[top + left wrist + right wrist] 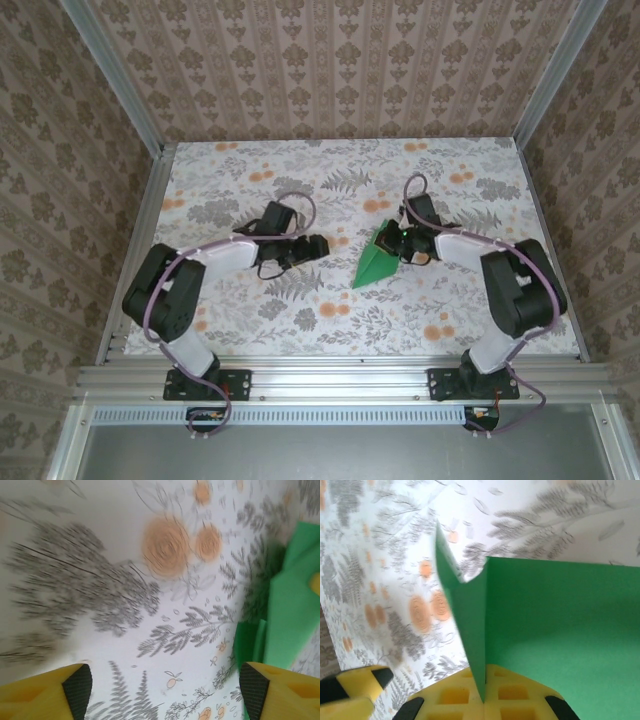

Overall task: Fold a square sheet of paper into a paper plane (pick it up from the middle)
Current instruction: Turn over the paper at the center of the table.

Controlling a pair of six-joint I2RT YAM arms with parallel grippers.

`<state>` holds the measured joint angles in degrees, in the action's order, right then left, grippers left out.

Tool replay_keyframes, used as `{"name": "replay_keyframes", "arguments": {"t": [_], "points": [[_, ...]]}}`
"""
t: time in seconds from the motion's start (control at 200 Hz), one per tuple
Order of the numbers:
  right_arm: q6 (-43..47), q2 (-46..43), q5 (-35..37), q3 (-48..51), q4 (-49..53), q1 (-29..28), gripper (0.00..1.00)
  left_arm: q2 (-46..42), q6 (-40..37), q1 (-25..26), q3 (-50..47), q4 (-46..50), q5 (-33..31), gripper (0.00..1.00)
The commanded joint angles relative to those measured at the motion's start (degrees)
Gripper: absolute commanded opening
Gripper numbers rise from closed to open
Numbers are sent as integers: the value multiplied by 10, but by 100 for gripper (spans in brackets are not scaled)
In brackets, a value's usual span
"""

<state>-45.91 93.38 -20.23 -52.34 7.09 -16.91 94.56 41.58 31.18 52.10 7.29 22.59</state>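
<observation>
Smooth green paper [376, 264], creased into a pointed wedge, pinched in right gripper [402, 246]. The left gripper [165, 682] is spread wide, black pads [77, 687], over floral table [250, 170].

Counter [250, 300] w/ white cloth, grey leaves & orange flowers. Beige damask wallpaper [330, 70] on 3 sides behind & beside counter. Alu posts [112, 75] rise from counter's far corners. Alu rail [340, 378] runs along its near edge, w/ slotted white duct [340, 413] & grey panel [330, 455] just nearer.
</observation>
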Motion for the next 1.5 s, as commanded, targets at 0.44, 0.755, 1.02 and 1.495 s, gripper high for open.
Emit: {"name": "replay_keyframes", "arguments": {"t": [0.44,0.755,1.02,1.495], "points": [[197,119,600,-334,545,-192,3,-115,-44,-232,-20,140,-13,100],[150,315,655,-480,611,-261,7,-188,-64,-296,-31,198,-18,100],[134,413,627,-558,627,-298,18,-226,-71,-307,-36,227,-21,100],[164,251,341,-491,484,-335,51,-251,-65,-311,-47,238,-21,100]]}}
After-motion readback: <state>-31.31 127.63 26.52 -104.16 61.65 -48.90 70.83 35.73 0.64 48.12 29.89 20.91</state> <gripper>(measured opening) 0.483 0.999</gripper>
